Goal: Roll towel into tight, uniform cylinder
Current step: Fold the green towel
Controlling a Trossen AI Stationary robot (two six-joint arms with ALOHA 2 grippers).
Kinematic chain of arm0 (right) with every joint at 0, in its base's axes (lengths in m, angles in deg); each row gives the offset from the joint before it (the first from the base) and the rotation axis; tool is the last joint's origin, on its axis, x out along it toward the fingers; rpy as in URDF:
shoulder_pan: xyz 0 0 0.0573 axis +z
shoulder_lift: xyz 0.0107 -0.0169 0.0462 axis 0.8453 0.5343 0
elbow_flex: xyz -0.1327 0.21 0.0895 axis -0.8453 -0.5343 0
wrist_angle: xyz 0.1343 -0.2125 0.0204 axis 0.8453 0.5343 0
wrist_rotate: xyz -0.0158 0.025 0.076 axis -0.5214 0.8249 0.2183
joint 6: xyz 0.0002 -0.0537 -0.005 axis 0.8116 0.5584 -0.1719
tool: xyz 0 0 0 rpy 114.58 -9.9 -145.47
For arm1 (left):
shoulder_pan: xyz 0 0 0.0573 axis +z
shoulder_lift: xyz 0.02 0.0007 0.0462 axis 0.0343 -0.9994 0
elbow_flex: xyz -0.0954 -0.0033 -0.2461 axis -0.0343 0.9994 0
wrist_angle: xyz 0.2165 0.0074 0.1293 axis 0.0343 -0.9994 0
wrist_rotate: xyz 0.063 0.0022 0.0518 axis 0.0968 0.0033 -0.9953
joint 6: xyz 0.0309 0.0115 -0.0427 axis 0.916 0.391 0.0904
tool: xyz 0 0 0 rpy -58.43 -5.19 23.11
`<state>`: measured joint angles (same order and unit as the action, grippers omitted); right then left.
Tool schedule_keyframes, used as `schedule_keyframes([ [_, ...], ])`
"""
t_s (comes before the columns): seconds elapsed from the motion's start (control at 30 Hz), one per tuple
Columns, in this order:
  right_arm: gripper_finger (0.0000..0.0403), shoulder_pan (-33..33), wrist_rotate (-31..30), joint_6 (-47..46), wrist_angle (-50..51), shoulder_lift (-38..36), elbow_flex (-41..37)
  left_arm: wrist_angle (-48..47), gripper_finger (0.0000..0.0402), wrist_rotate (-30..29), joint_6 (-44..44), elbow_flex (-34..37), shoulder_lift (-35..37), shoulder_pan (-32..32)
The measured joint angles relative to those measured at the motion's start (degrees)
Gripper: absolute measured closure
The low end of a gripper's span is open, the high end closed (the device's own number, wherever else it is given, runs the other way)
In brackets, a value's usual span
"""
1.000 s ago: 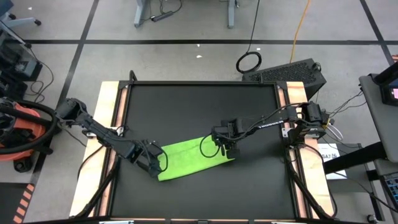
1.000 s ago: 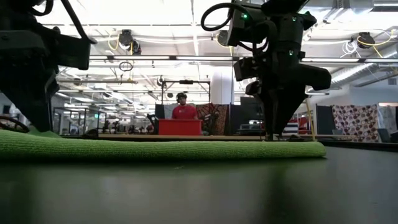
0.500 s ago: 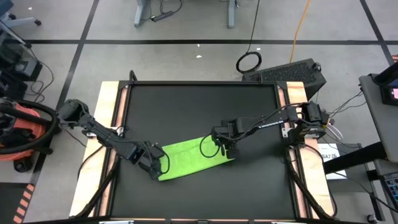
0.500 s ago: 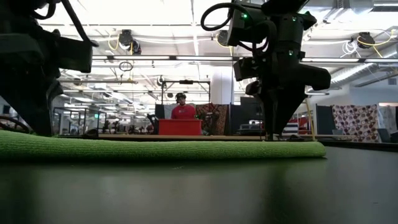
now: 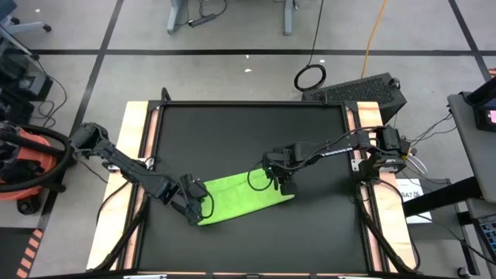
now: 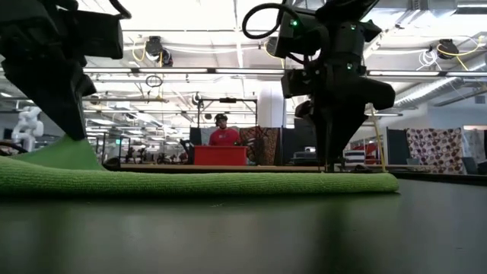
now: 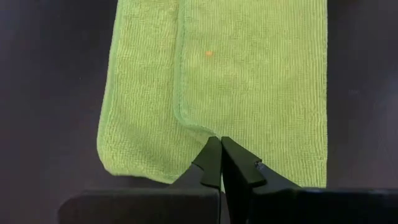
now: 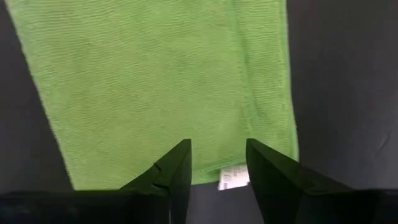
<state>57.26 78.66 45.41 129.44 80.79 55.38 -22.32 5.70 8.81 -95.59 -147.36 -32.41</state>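
The left gripper point(image 7: 220, 163) has pinched the towel's point(image 5: 236, 198) upper layer at its left end and raised it: in the low view a small green peak now stands under that gripper point(image 6: 70, 129), where a second ago the cloth lay flat along its whole length. Its fingers are clenched on the edge of the top layer, tips meeting in the left wrist view. The right gripper point(image 5: 282, 183) has edged slightly along the towel's right end and hangs over it with fingers released, spread apart above the cloth point(image 8: 155, 93) and grasping nothing. The towel lies folded into a long strip on the black mat point(image 5: 248, 132), slanting from lower left to upper right in the front half of the table. That lifted edge reads as the start of the first turn, so the roll is likely just beginning; no cylinder has formed yet, and the far end is not pinned, which could let the strip slide as the left end is turned over. A small white tag point(image 8: 234, 178) shows at the towel's end between the right fingers, its print too small to read; other writing, in large print, shows on the white sheet right of the table.
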Motion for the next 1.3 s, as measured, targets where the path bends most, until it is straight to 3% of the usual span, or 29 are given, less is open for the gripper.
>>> schedule_keyframes([
  [0.23, 0.0263, -2.07, 1.58, 0.65, -2.50, -0.04, -2.12, -0.14, 0.0399, -0.82, 0.18, -0.01, 0.00, -0.04],
  [0.43, 0.0292, -3.87, 4.36, 0.27, -6.31, -0.04, -7.74, -0.13, 0.0399, -1.22, 1.05, 0.00, 0.00, -0.06],
  [0.73, 0.0325, -4.37, 4.34, 0.40, -6.90, -0.45, -8.22, -0.09, 0.0400, -1.39, 1.87, 0.01, 0.00, 0.09],
  [1.3, 0.0259, -5.88, 1.62, 1.56, -10.23, -0.90, -8.26, 0.39, 0.0400, -1.39, 1.65, -0.01, 0.00, 0.09],
])
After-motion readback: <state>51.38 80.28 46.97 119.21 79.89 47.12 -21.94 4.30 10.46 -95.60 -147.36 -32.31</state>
